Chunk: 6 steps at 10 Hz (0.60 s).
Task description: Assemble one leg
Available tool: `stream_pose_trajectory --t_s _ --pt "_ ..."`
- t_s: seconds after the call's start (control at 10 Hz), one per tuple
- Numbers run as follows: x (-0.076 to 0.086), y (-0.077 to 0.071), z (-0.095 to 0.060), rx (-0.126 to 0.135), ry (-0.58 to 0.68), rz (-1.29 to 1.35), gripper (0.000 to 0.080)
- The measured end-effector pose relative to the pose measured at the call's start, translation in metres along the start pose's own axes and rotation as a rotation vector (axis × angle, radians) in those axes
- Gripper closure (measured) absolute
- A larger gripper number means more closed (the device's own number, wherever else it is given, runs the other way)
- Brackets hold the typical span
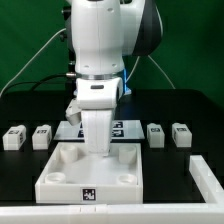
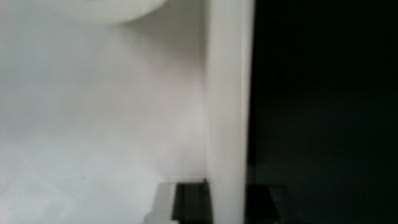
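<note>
The white panel (image 1: 88, 178) lies just behind the nearest white rail on the black table (image 1: 20, 165). Behind it are two legs (image 1: 42, 135) on the exterior view's left and two more on its right, all lying flat and untouched; their long axis is unclear. The arm (image 1: 100, 40) points straight down, hiding part of the marker board (image 1: 124, 128). The gripper (image 1: 95, 148) is low over the panel; it is nearly closed.

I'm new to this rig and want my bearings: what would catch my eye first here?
The bulky white arm fills the middle of the exterior view, with its gripper low over the large white square panel near the front. Four small tagged legs lie in a row behind the panel, two on either side of the arm. The wrist view shows the panel's rim between the gripper's fingers.
</note>
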<state>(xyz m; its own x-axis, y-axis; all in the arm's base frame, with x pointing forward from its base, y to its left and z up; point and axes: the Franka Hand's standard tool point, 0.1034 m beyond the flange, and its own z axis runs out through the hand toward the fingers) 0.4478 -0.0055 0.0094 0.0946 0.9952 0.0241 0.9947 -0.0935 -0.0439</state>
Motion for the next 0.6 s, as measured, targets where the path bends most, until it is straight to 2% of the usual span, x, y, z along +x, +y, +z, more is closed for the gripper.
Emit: stream_pose_trajectory --t_s 0.3,0.4,0.6 --pt "0.0 0.002 -0.001 -0.003 0.0 0.0 0.0739" --pt "0.005 0.009 -0.004 -0.011 0.0 -0.016 0.0739" --pt "0.025 0.026 -0.006 -0.035 0.016 -0.053 0.0739"
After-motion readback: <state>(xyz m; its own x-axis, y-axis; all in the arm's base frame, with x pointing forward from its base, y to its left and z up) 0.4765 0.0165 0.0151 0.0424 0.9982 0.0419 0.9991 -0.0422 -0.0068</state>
